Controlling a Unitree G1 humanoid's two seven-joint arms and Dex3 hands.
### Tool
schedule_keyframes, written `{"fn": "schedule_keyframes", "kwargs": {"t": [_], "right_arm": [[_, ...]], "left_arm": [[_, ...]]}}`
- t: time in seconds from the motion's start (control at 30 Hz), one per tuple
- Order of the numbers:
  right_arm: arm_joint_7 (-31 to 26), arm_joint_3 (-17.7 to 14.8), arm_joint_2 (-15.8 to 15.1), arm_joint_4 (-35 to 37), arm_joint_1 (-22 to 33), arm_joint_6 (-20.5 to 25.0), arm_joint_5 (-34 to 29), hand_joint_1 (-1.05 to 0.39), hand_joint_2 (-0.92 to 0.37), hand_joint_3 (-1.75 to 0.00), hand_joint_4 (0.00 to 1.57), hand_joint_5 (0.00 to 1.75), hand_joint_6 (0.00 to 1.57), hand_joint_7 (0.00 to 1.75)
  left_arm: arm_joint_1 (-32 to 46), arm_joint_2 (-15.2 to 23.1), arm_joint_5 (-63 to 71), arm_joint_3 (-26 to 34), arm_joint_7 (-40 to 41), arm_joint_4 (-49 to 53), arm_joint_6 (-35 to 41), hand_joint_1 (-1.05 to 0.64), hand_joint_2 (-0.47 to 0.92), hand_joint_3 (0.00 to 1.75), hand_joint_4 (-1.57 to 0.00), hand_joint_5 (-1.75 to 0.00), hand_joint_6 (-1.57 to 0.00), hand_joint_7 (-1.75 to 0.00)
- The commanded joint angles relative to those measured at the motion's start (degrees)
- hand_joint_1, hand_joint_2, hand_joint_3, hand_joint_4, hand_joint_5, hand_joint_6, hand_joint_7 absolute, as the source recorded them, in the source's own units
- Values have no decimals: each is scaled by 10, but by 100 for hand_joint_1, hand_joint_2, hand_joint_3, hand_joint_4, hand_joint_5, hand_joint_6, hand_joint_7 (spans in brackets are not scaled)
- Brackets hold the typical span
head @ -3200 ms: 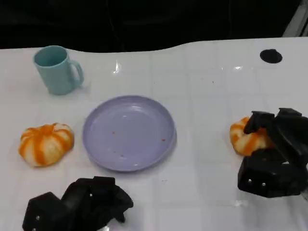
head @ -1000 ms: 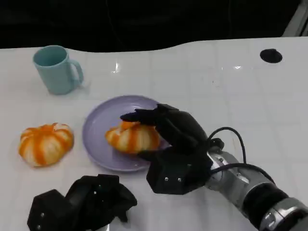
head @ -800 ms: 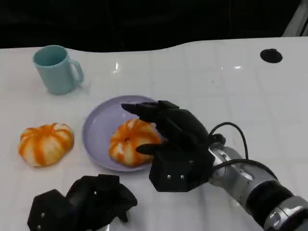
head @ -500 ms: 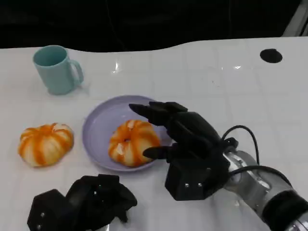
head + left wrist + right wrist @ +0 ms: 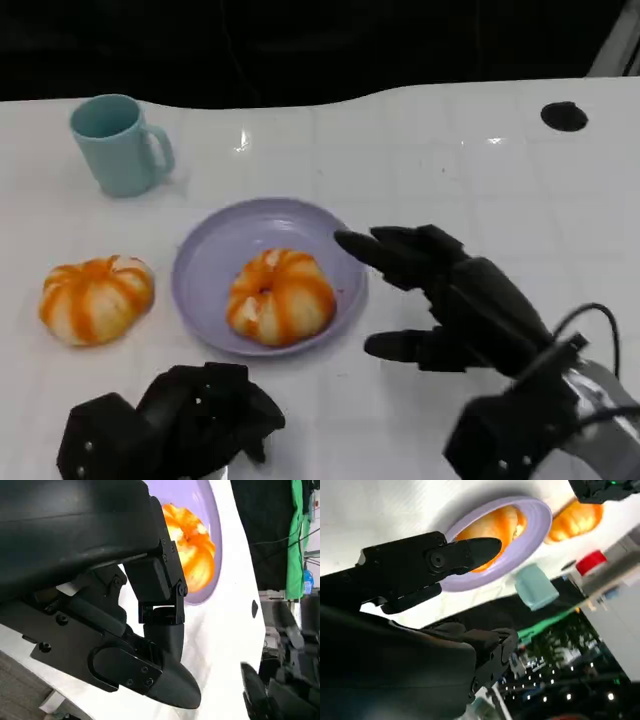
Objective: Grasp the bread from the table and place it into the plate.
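Fingers [image 5: 400, 250] of right hand [image 5: 450, 300] spread, holding nothing, beside plate [image 5: 210, 250] | left hand [image 5: 170, 425] curled, empty | bread [image 5: 278, 297] lying in plate | second bread [image 5: 95, 298] on table [image 5: 450, 160]

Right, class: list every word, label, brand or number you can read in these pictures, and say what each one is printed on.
None can be read.
The mug, the plate, both breads and the table show no print.
The right wrist view's background lights and coloured shapes are too blurred to read.
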Motion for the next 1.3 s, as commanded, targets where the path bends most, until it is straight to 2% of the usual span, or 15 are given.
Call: {"fn": "schedule_keyframes", "kwargs": {"t": [0.03,0.1,0.17,0.23,0.33,0.4,0.43,0.53,0.6,0.73,0.83,1.03,1.3], "right_arm": [[-42,-42,-33,-12,31,-50,11,-37,-92,-11,27,65,53,13],[-51,-57,-40,-11,42,-62,16,-31,-92,-10,40,66,64,14],[-55,-67,-46,-10,52,-70,18,-28,-91,-10,46,66,70,13],[-59,-78,-54,-7,65,-78,20,-27,-92,-12,65,78,86,19],[-63,-91,-58,-7,81,-85,21,-29,-90,-18,76,97,100,23],[-57,-101,-61,-17,101,-80,30,-31,-83,-31,76,124,100,41],[-53,-105,-63,-25,111,-77,32,-31,-75,-48,75,138,93,63],[-46,-116,-65,-47,137,-67,32,-33,-58,-83,72,159,80,101],[-34,-120,-65,-60,156,-66,45,-33,-58,-87,70,170,75,115],[-14,-124,-60,-88,186,-57,55,-33,-60,-89,74,174,69,125],[-12,-124,-47,-80,201,-50,61,-35,-60,-92,74,175,66,129],[-13,-122,-33,-60,202,-43,61,-37,-61,-93,73,175,57,142],[-1,-121,-26,-51,202,-38,68,-39,-62,-91,73,175,57,145]], "left_arm": [[4,7,5,3,2,5,5,-105,85,1,-90,-151,-131,-71],[3,8,6,3,2,6,4,-105,85,1,-90,-150,-131,-71],[2,8,7,3,3,6,5,-105,85,1,-90,-150,-131,-71],[2,8,8,2,4,4,7,-105,85,1,-90,-149,-132,-72],[2,8,8,2,4,4,5,-105,85,0,-90,-149,-132,-72],[2,8,9,2,4,4,2,-105,85,1,-90,-149,-131,-72],[2,8,9,2,3,4,1,-105,85,1,-90,-149,-131,-73],[3,8,7,3,1,3,1,-105,85,1,-90,-149,-130,-73],[4,8,7,3,0,3,-1,-105,85,1,-90,-150,-130,-73],[5,9,8,3,2,-2,6,-105,85,0,-90,-150,-131,-73],[6,13,9,4,2,-4,10,-105,85,0,-90,-149,-131,-73],[4,15,6,8,-2,0,7,-105,85,1,-89,-149,-131,-72],[6,15,6,8,-3,-3,8,-105,85,1,-89,-149,-131,-73]]}}
